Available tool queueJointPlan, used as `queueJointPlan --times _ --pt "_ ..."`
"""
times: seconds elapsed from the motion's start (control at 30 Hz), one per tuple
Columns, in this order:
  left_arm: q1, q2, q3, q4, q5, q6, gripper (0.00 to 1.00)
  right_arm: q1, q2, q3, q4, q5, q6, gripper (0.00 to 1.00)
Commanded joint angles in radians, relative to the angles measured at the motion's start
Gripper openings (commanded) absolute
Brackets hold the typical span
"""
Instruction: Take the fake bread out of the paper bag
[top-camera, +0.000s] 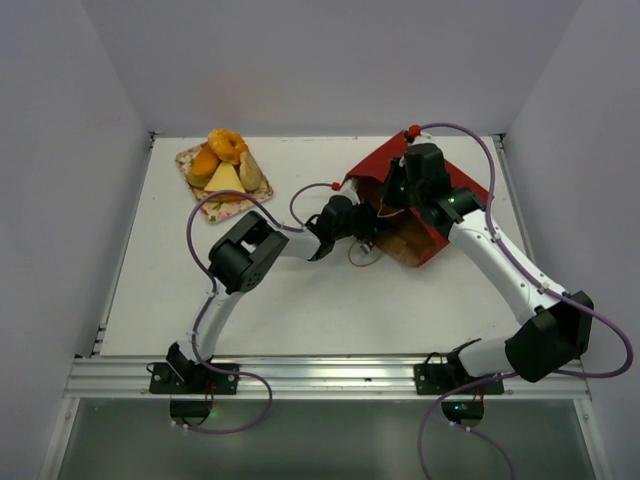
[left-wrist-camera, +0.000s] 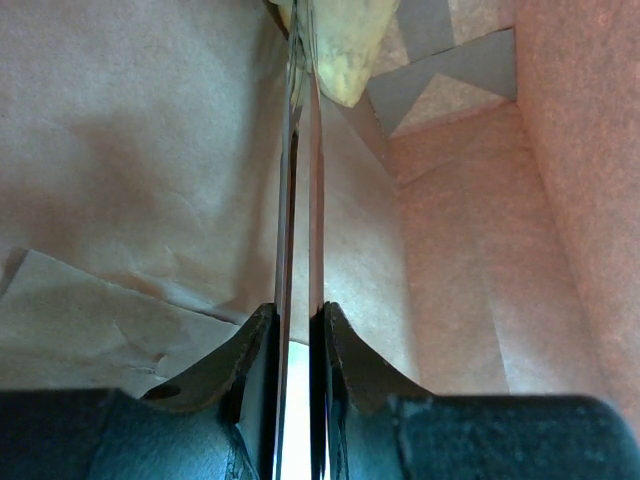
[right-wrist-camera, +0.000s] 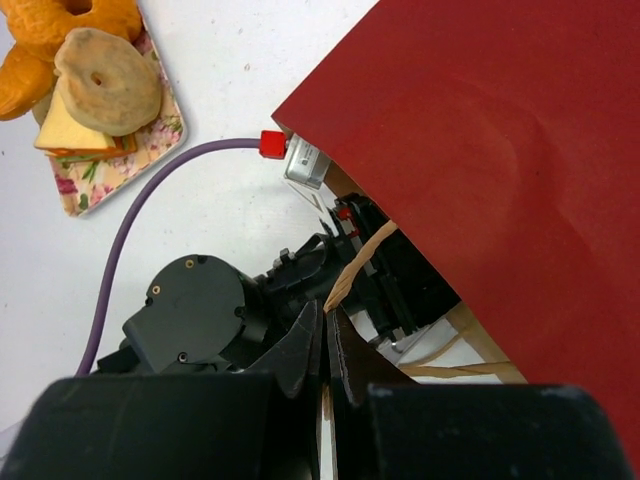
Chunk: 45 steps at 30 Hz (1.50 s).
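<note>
The dark-red paper bag (top-camera: 440, 185) lies at the back right with its mouth toward the centre. My left gripper (left-wrist-camera: 303, 40) reaches deep inside its brown interior (left-wrist-camera: 150, 150). The thin arms of the metal tongs it holds stand close together, pinched on the left edge of a pale tan piece of fake bread (left-wrist-camera: 350, 50) at the bag's far end. My right gripper (right-wrist-camera: 325, 312) is shut on the tan cord handle (right-wrist-camera: 365, 260) at the bag's mouth, holding it up. More fake bread (top-camera: 225, 160) is piled on the floral tray (top-camera: 190, 160) at the back left.
The left arm's purple cable (right-wrist-camera: 170, 170) loops across the white table between tray and bag. A second cord handle (right-wrist-camera: 450, 370) trails under the bag's mouth. White walls close in the table on three sides.
</note>
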Motion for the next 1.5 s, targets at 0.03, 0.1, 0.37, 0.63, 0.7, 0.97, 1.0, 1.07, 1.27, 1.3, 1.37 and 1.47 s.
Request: queueJointPlan --times 0.03,0.1,0.37,0.63,0.7,0.97,1.0,1.07,1.27,1.3,1.37,1.47 --pt "0.016 -0.061 -0.013 0.091 0.032 -0.030 0.05 0.001 0.001 -0.003 0.040 0.061 -0.028 0.00" --pt "0.015 -0.079 -0.047 0.126 0.042 -0.055 0.05 -0.010 0.040 0.013 0.040 0.073 -0.042 0.00" --pt "0.007 -0.168 -0.168 0.191 0.062 -0.072 0.05 -0.063 0.126 0.076 0.046 0.102 -0.062 0.00" --pt "-0.001 -0.277 -0.296 0.208 0.079 -0.066 0.06 -0.114 0.175 0.096 0.070 0.075 -0.051 0.00" --pt "-0.001 -0.297 -0.323 0.211 0.085 -0.067 0.06 -0.119 0.194 0.111 0.072 0.075 -0.054 0.00" --pt "-0.002 -0.409 -0.432 0.188 0.104 -0.033 0.06 -0.129 0.257 0.154 0.077 0.066 -0.050 0.00" --pt "-0.001 -0.423 -0.438 0.171 0.104 -0.023 0.06 -0.129 0.260 0.155 0.080 0.062 -0.047 0.00" --pt "-0.001 -0.470 -0.471 0.123 0.101 0.008 0.06 -0.131 0.267 0.152 0.084 0.055 -0.044 0.00" --pt "0.008 -0.559 -0.566 0.051 0.156 0.048 0.06 -0.139 0.272 0.139 0.100 0.050 -0.037 0.00" --pt "0.012 -0.570 -0.584 0.050 0.168 0.054 0.06 -0.140 0.271 0.136 0.100 0.047 -0.037 0.00" --pt "0.019 -0.604 -0.645 0.050 0.184 0.054 0.06 -0.152 0.268 0.125 0.107 0.039 -0.036 0.00" --pt "0.036 -0.655 -0.720 0.051 0.188 0.063 0.06 -0.158 0.254 0.103 0.118 0.049 -0.043 0.00"
